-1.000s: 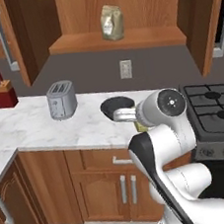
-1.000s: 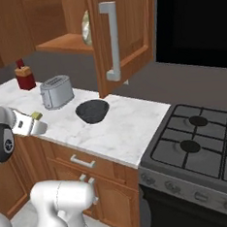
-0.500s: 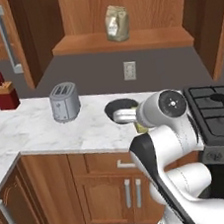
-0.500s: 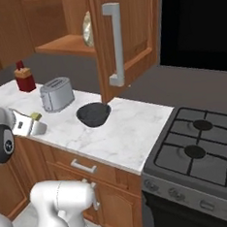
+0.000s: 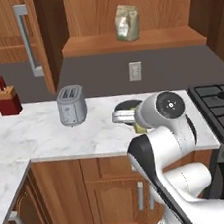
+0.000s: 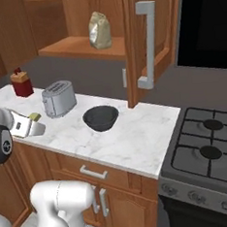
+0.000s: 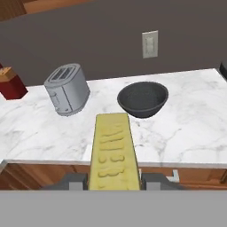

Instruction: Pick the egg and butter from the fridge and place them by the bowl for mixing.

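Observation:
My gripper [image 7: 114, 179] is shut on the butter [image 7: 112, 150], a mustard-yellow stick that points forward over the counter's front edge. Beyond the stick's tip and a little to the right, the dark bowl [image 7: 142, 98] sits on the marble counter [image 7: 190, 128]. From the right base view, the gripper [image 6: 32, 124] hovers at the counter's front left with the butter [image 6: 35, 116] in it, well left of the bowl [image 6: 101, 118]. In the left base view my arm covers most of the bowl [image 5: 126, 105]. The egg and the fridge are out of view.
A grey toaster [image 7: 66, 88] stands left of the bowl, with a red knife block [image 7: 11, 84] further left. The gas stove [image 6: 211, 146] adjoins the counter on the right. An open cabinet door [image 6: 145, 39] hangs above the counter, beside a shelf holding a paper bag [image 5: 126, 22].
Both base views have shifted, so the base has driven along the counter. The gripper still holds the butter the same way.

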Robot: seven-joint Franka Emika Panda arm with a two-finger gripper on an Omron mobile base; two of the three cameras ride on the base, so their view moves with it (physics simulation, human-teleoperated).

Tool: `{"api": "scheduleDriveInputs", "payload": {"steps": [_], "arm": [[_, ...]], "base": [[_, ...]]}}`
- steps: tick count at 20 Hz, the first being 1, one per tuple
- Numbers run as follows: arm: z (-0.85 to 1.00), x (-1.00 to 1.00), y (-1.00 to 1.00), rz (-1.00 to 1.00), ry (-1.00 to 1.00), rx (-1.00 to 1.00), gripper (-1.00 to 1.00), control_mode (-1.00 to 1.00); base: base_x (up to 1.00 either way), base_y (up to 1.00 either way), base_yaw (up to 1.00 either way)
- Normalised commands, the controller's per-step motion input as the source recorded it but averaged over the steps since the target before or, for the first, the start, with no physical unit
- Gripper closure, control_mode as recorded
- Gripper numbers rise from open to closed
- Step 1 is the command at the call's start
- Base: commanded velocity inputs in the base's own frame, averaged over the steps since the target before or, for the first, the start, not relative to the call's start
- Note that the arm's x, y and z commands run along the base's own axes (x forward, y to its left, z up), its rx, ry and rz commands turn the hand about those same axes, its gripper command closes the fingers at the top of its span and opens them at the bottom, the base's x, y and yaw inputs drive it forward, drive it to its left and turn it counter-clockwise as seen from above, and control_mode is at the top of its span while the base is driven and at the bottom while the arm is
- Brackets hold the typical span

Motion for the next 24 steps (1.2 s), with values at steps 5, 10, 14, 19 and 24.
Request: {"api": "scheduleDriveInputs", "payload": {"steps": [5,10,14,19,24], "arm": [[0.00,0.00,0.00,0.00,0.00,0.00,1.00,1.00],[0.00,0.00,0.00,0.00,0.00,0.00,1.00,1.00],[0.00,0.00,0.00,0.00,0.00,0.00,1.00,1.00],[0.00,0.00,0.00,0.00,0.00,0.00,1.00,1.00],[0.00,0.00,0.00,0.00,0.00,0.00,1.00,1.00]], "base": [[0.26,0.01,-0.07],[0.27,0.01,-0.16],[0.30,0.04,-0.25],[0.33,0.12,-0.32],[0.32,0.13,-0.27]]}}
